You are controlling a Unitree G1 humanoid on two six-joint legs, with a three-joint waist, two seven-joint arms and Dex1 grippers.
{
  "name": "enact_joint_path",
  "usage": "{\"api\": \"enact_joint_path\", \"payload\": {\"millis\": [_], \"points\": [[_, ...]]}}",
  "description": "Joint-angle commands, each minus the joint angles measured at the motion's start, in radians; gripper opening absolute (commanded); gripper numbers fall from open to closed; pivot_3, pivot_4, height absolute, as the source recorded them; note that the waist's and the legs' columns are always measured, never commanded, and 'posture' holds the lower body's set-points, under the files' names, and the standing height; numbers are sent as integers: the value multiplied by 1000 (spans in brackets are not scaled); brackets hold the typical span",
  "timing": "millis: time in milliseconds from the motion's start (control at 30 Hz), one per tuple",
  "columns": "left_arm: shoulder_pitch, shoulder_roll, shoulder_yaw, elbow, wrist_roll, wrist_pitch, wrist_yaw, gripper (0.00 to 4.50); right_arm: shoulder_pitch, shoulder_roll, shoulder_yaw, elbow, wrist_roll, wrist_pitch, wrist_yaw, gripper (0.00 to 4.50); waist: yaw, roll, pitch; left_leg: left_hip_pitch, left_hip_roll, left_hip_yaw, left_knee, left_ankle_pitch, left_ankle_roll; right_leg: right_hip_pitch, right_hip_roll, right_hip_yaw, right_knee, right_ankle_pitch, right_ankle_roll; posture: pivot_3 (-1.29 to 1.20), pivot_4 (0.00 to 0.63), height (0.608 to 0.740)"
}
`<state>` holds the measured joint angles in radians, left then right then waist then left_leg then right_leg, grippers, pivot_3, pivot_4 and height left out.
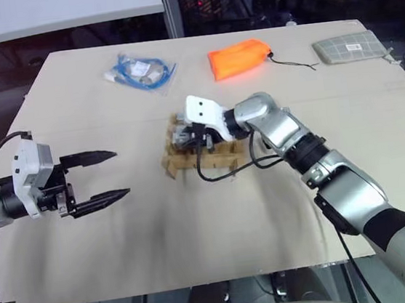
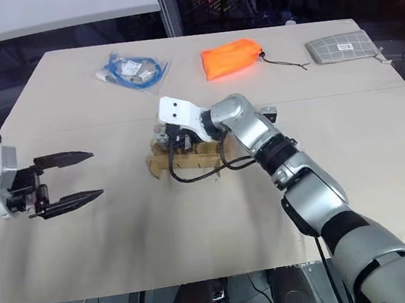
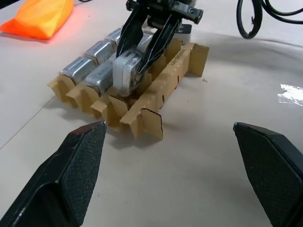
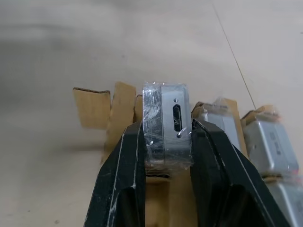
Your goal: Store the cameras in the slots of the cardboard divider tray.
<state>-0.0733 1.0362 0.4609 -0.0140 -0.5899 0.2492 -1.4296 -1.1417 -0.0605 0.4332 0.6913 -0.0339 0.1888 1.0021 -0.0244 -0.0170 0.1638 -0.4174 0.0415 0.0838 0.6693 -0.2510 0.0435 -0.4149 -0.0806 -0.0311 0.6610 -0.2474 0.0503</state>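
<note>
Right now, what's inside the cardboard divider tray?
Several wrapped silver cameras already sit in the slots of the cardboard divider tray. The right claw holds another camera over a slot at the tray's end. That slot's bottom is covered, so its contents are unseen.

Pale beige tabletop (image 1: 197, 232) with one seam across it, dark room behind, white panel (image 1: 55, 11) at far left, grey upright post (image 1: 170, 9)

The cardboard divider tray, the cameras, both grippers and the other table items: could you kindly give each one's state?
cardboard divider tray: flat on table, partly filled.
held camera: gripped, over the tray.
stored cameras: seated in slots.
right gripper: shut on held camera.
left gripper: open, empty.
orange pouch: lying closed.
blue cable: coiled, bagged.
</note>
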Motion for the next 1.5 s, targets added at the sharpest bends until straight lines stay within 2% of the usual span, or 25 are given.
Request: {"api": "enact_joint_path", "payload": {"millis": [33, 133, 200, 333, 400, 433, 600, 767, 967, 1467, 1500], "points": [[1, 11, 40, -29, -18, 2, 9, 4500, -46, 17, 14, 56, -43, -46, 10, 760, -1, 0, 0, 0, 0, 0, 0, 0, 0, 0, 0, 0, 0, 0, 0, 0, 150, 740], [-8, 12, 33, -28, -17, 4, 11, 4500, -68, 39, 13, 100, -61, -56, 18, 760, -9, 0, 0, 0, 0, 0, 0, 0, 0, 0, 0, 0, 0, 0, 0, 0, 150, 740], [-17, 11, 26, -27, -17, 4, 13, 4500, -73, 46, 10, 114, -67, -56, 29, 1831, -14, 0, 0, 0, 0, 0, 0, 0, 0, 0, 0, 0, 0, 0, 0, 0, 150, 740], [-34, 10, 17, -24, -21, 9, 14, 4500, -62, 47, -6, 112, -60, -27, 62, 3541, -16, 0, 0, 0, 0, 0, 0, 0, 0, 0, 0, 0, 0, 0, 0, 0, 150, 740], [-47, 7, 6, -14, -17, 6, 12, 4500, -58, 47, -26, 103, -49, -11, 56, 4290, -17, 0, 0, 0, 0, 0, 0, 0, 0, 0, 0, 0, 0, 0, 0, 0, 150, 740], [-52, 6, 2, -10, -16, 6, 11, 4500, -57, 48, -35, 101, -46, -8, 48, 4445, -17, 0, 0, 0, 0, 0, 0, 0, 0, 0, 0, 0, 0, 0, 0, 0, 150, 740], [-93, -6, -34, 19, -5, -5, 5, 4500, -89, 38, -98, 97, -23, 21, 9, 4445, -17, 0, 0, 0, 0, 0, 0, 0, 0, 0, 0, 0, 0, 0, 0, 0, 150, 740], [-122, -13, -59, 44, -2, -15, -2, 4500, -38, 20, -54, 20, -41, 11, 71, 4445, -17, 0, 0, 0, 0, 0, -1, 0, 0, 0, 0, 0, 0, 0, 0, 0, 150, 740], [-130, -8, -62, 54, -4, -16, -6, 4500, 15, 32, -31, -49, -53, 20, 57, 4445, -19, 0, 0, 0, 0, 0, -1, 0, 0, 0, 0, 0, 0, 0, 0, 0, 150, 740], [-128, -4, -56, 48, -8, -6, -5, 4500, 61, 27, 25, -51, -148, -167, -25, 4445, -18, 0, 1, 0, 0, 0, -1, 0, 0, -1, 0, 0, 0, 0, 0, 0, 150, 740], [-128, -4, -56, 48, -8, -6, -5, 4500, 64, 24, 29, -51, -156, -176, -28, 4208, -18, 0, 1, 0, 0, 0, -1, 0, 0, -1, 0, 0, 0, 0, 0, 0, 150, 740]]}}
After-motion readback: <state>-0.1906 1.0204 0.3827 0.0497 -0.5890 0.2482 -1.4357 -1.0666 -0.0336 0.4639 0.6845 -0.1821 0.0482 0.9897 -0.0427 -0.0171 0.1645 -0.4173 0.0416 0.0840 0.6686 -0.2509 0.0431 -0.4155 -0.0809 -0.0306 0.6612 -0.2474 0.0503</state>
